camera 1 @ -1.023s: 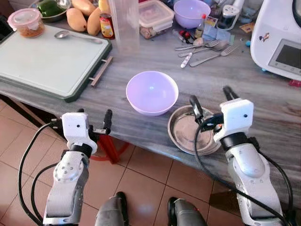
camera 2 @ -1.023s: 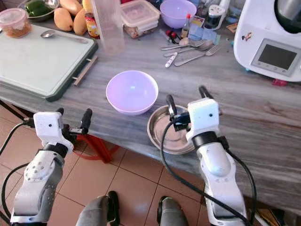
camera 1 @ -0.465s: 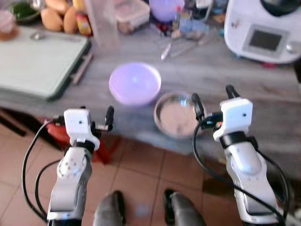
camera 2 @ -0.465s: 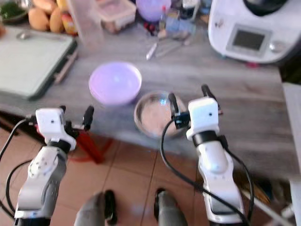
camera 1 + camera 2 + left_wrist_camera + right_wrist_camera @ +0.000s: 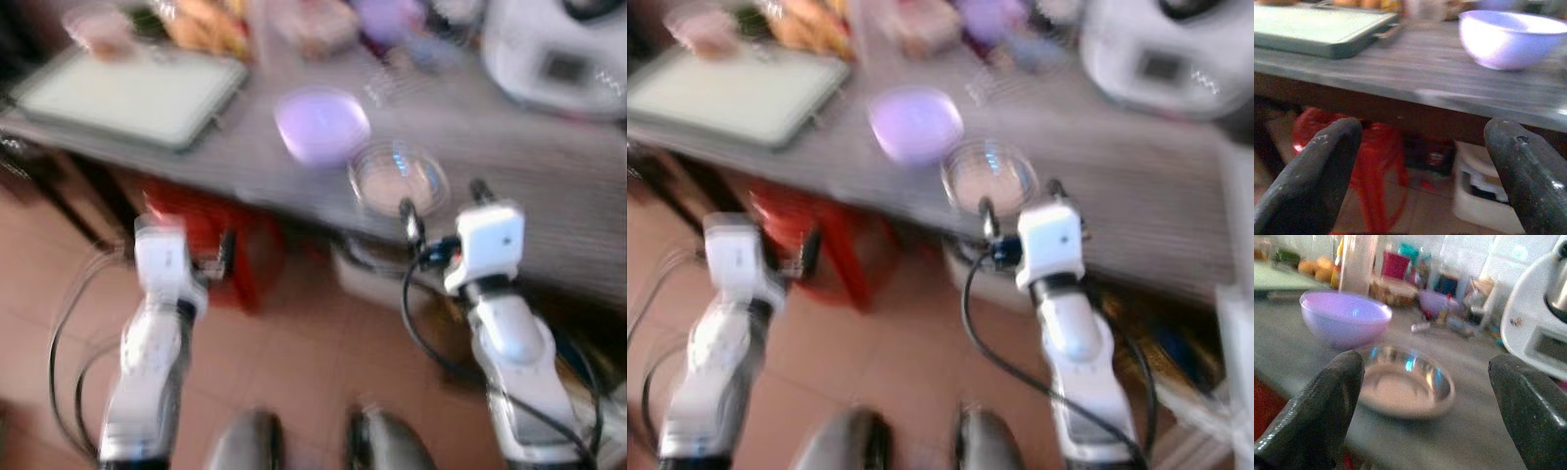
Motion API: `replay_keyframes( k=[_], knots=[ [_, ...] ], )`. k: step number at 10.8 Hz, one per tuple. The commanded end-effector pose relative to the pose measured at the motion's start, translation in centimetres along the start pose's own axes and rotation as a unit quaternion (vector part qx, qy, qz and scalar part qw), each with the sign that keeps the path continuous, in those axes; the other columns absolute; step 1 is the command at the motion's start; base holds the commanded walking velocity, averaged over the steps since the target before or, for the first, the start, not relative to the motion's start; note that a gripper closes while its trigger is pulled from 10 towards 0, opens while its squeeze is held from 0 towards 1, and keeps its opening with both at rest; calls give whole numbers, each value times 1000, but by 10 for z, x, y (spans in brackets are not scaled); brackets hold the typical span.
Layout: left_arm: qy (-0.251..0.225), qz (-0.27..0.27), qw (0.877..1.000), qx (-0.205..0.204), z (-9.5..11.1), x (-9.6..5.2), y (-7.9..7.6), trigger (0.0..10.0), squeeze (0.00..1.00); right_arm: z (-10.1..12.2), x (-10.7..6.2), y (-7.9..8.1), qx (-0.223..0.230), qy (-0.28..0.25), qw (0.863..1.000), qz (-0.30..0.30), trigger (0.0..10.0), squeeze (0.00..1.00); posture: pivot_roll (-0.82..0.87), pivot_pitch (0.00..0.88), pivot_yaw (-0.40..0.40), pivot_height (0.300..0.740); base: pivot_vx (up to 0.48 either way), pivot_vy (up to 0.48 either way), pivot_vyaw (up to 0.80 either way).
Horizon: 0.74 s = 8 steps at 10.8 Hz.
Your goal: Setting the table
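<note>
While both arms reach forward, left gripper point(image 5: 1420, 166) wide, empty, right gripper point(image 5: 1425, 396) wide, facing steel plate point(image 5: 1405, 389).

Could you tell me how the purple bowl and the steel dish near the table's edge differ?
The purple bowl is opaque lilac plastic with tall, rounded walls; the steel dish is shiny metal, shallow and wide. The bowl sits further in on the grey table, while the dish lies nearer its edge, just ahead of the open right pincer. Both stand upright and look empty.
</note>
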<state>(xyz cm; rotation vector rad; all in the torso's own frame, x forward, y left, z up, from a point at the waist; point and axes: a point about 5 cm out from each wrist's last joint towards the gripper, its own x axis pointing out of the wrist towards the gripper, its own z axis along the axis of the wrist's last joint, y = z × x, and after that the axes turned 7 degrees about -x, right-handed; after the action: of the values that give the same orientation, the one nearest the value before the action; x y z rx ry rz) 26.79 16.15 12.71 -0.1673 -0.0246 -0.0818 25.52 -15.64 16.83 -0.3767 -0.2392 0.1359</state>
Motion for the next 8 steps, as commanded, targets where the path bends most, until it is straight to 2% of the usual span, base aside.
replay_keyframes(
  k=[1,2,3,4,5,7,8],
  knots=[
    [1,9,1000,6,1,-2,6,10000,0,0,0,-2,2,-5,1000,4,10000,0,-36,165,34,740,-334,0,0],
    [0,0,1000,15,2,0,6,10000,0,-8,1,-6,11,13,1000,-1,10000,0,-28,161,40,740,-315,0,0],
    [-4,-6,1000,24,1,1,7,10000,0,-16,2,-8,29,34,999,-9,10000,0,-22,148,42,740,0,0,0],
    [-7,-13,999,36,0,1,3,10000,0,-23,-1,-7,27,46,999,-2,10000,0,-20,140,42,740,0,0,0],
    [-2,-46,998,45,-6,0,-5,10000,0,-35,-4,-4,25,66,997,4,10000,0,-10,118,43,740,0,0,0],
    [47,-98,992,61,-34,-8,-17,10000,0,-54,-18,3,52,118,992,-12,10000,0,-14,90,49,740,0,0,0],
    [44,-105,992,54,-39,-12,-24,10000,0,-57,-25,2,49,126,990,-45,10000,0,-38,76,54,740,0,0,0]
  ],
)
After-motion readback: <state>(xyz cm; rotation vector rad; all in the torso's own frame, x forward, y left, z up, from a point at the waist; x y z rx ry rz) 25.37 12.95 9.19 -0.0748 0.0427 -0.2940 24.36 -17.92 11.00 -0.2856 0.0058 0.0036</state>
